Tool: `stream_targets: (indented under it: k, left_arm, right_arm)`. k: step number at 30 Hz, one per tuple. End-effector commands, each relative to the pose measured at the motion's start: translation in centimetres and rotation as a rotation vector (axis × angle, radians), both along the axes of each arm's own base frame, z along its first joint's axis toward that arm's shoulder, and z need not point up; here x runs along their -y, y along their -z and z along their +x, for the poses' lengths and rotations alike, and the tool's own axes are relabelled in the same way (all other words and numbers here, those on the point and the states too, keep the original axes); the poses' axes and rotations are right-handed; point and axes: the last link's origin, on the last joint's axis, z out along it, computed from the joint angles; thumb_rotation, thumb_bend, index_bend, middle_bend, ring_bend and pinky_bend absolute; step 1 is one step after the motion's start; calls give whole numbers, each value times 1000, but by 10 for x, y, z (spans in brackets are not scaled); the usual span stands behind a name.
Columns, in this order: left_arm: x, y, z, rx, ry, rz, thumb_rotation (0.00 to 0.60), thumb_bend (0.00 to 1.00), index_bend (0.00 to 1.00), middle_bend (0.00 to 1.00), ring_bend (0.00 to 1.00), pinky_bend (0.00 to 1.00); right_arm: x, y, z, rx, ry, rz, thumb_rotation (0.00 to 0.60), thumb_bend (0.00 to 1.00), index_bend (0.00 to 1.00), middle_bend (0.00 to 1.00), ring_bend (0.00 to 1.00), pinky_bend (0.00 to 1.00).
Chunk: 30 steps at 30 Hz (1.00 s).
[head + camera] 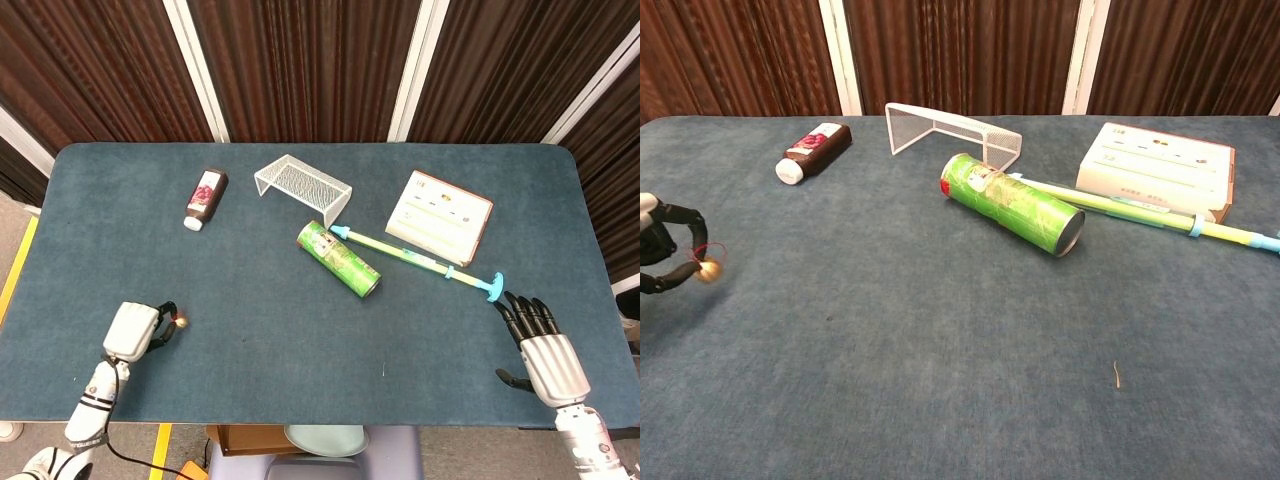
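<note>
My left hand (134, 331) (660, 245) is at the table's front left and pinches a small gold bell (182, 321) (707, 270) with a red loop, lifted just off the blue cloth. My right hand (541, 344) rests open at the front right, fingers spread and pointing away from me, a little short of the blue end of a long yellow-green stick (420, 261) (1140, 212). That stick lies beside a green tube can (338, 259) (1012, 203) at mid table.
A dark bottle with a white cap (205, 198) (812, 151) lies at the back left. A white wire rack (302, 185) (952, 131) stands behind the can. A white box (440, 218) (1158, 170) sits at the back right.
</note>
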Motion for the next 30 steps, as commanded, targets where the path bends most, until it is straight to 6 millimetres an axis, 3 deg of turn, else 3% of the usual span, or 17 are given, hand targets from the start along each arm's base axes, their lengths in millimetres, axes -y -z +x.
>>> stream_targets:
  k: [1,15,26,30]
  left_arm:
    - [14,4,6,12,22,-71,600,439,716,1000,946,1000]
    - [8,13,4,-38,28,-38,600,440,690,1000,946,1000]
    - [10,15,-3,-69,-1,-67,600,440,345,989,945,1000]
    - [14,6,0,-60,9,-62,600,440,181,971,946,1000]
  right_arm:
    - [0,1,0,-5,1,3,600,182,0,0,0,0]
    - [-1,1,0,0,-1,5,600,181,0,0,0,0]
    - [-1,0,0,3,-3,3,600,181,0,0,0,0]
    - [-1,-1,1,6,-4,-1,600,181,0,0,0,0]
